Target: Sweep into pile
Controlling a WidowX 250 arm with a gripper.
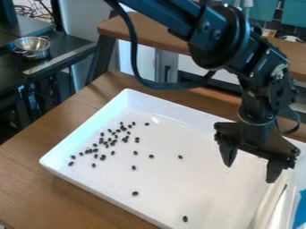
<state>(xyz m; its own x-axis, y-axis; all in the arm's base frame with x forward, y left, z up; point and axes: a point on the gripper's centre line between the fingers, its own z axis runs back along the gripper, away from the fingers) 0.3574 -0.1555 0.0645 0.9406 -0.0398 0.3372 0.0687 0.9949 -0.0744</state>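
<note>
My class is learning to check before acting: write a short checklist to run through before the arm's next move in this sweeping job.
1. Dark pieces inside the tray: ok, those seen lie within its walls.
2. Pieces in one pile: not ok, a loose cluster lies at picture left, with strays toward the near edge.
3. Gripper away from the cluster: ok, it hangs over the tray's right side.
4. Sweeping tool held: not ok, the jaws are apart with nothing between them.
5. Pale long item at picture right usable for sweeping: cannot tell.
</note>
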